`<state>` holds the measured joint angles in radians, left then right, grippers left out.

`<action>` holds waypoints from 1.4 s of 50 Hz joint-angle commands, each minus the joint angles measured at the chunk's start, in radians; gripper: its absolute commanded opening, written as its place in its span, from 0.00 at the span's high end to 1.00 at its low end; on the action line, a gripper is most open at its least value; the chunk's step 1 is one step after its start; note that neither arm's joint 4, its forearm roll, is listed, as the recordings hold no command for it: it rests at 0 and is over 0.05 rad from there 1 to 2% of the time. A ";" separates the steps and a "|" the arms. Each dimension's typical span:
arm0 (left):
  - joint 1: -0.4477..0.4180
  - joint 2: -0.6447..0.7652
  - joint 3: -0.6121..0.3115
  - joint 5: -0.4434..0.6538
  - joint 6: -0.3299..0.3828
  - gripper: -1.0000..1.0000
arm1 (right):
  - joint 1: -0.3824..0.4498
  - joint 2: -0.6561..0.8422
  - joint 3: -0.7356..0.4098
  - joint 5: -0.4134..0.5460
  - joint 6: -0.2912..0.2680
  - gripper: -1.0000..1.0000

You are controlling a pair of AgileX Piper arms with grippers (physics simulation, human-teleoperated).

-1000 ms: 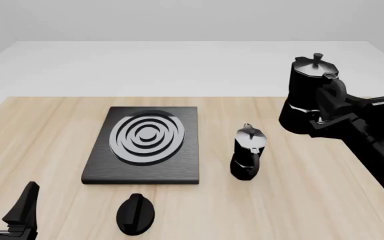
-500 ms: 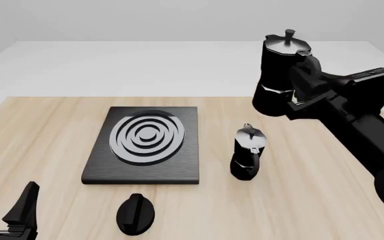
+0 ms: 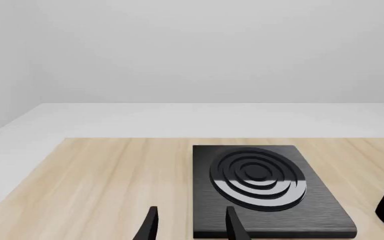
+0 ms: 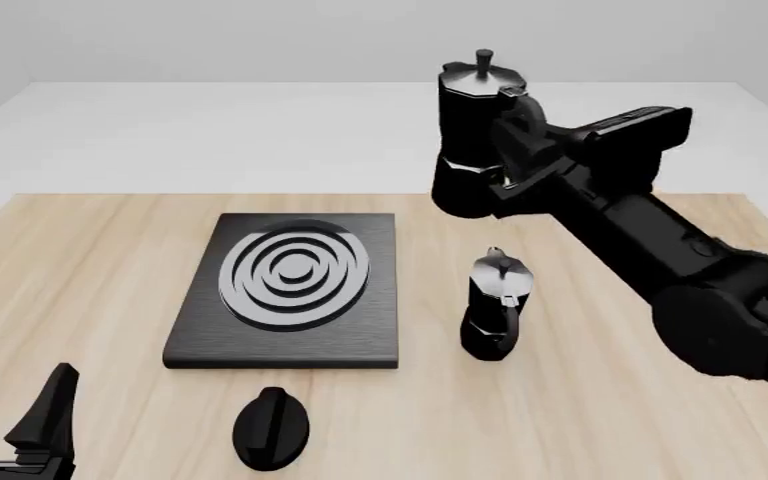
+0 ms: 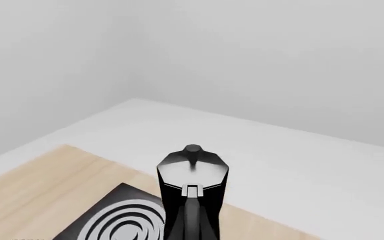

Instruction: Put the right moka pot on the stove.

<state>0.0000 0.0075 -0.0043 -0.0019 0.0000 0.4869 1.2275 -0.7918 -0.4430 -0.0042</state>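
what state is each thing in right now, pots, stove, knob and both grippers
carried moka pot: lifted off the table, upright, lid shut
right gripper: shut on the carried moka pot's handle
second moka pot: standing on the table, lid shut
stove: bare
knob: on the table
left gripper: open, empty

Right arm: extended from the right edge of the tabletop, reaching diagonally up and toward the far edge, well above the surface. Its pincer [image 4: 507, 150] is closed on the handle of the pot [image 4: 475, 140] and holds it upright in the air.

Left arm: low at the near left corner of the tabletop. Its pincer [image 4: 13, 410] has both fingers [image 3: 234, 226] spread apart, with nothing between them, pointing toward the far edge.
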 commanded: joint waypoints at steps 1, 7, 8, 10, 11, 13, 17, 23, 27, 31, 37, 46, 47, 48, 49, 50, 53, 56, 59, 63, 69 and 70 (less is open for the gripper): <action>0.000 0.000 0.000 0.000 0.000 0.00 | 0.063 0.079 -0.095 -0.030 -0.003 1.00; 0.000 0.000 0.000 0.000 0.000 0.00 | 0.085 0.140 -0.126 -0.042 -0.007 1.00; 0.000 0.000 0.000 0.000 0.000 0.00 | 0.075 0.145 -0.120 -0.070 -0.005 1.00; 0.000 0.000 0.000 0.000 0.000 0.00 | 0.077 0.179 -0.128 -0.079 -0.028 1.00; 0.000 0.000 0.000 0.000 0.000 0.00 | 0.077 0.191 -0.132 -0.088 -0.027 1.00; 0.000 0.000 0.000 0.000 0.000 0.00 | 0.073 0.203 -0.139 -0.090 -0.023 1.00; 0.000 0.000 0.000 0.000 0.000 0.00 | 0.092 0.246 -0.180 -0.088 -0.024 1.00; 0.000 0.000 0.000 0.000 0.000 0.00 | 0.131 0.296 -0.219 -0.094 -0.018 1.00; 0.000 0.000 0.000 0.000 0.000 0.00 | 0.140 0.324 -0.236 -0.108 -0.004 1.00; 0.000 0.000 0.000 0.000 0.000 0.00 | 0.126 0.327 -0.223 -0.145 0.076 1.00; 0.000 0.000 0.000 0.000 0.000 0.00 | 0.155 0.387 -0.243 -0.174 0.071 1.00; 0.000 0.000 0.000 0.000 0.000 0.00 | 0.214 0.491 -0.346 -0.158 0.048 1.00; 0.000 0.000 0.000 0.000 0.000 0.00 | 0.219 0.508 -0.360 -0.156 0.047 1.00; 0.000 0.000 0.000 0.000 0.000 0.00 | 0.226 0.524 -0.374 -0.154 0.041 1.00; 0.000 0.000 0.000 0.000 0.000 0.00 | 0.228 0.539 -0.388 -0.149 0.035 1.00; 0.000 0.000 0.000 0.000 0.000 0.00 | 0.228 0.539 -0.388 -0.149 0.035 1.00; 0.000 0.000 0.000 0.000 0.000 0.00 | 0.233 0.573 -0.419 -0.146 0.035 1.00; 0.000 0.000 0.000 0.000 0.000 0.00 | 0.239 0.608 -0.450 -0.140 0.032 1.00; 0.000 0.000 0.000 0.000 0.000 0.00 | 0.249 0.631 -0.464 -0.142 0.025 1.00; 0.000 0.000 0.000 0.000 0.000 0.00 | 0.250 0.663 -0.483 -0.143 0.023 1.00; 0.000 0.000 0.000 0.000 0.000 0.00 | 0.253 0.707 -0.534 -0.127 0.011 1.00; 0.000 0.000 0.000 0.000 0.000 0.00 | 0.257 0.714 -0.547 -0.120 0.009 1.00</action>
<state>0.0000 0.0075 -0.0043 -0.0019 0.0000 0.7280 1.8865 -1.2365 -0.5729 0.0126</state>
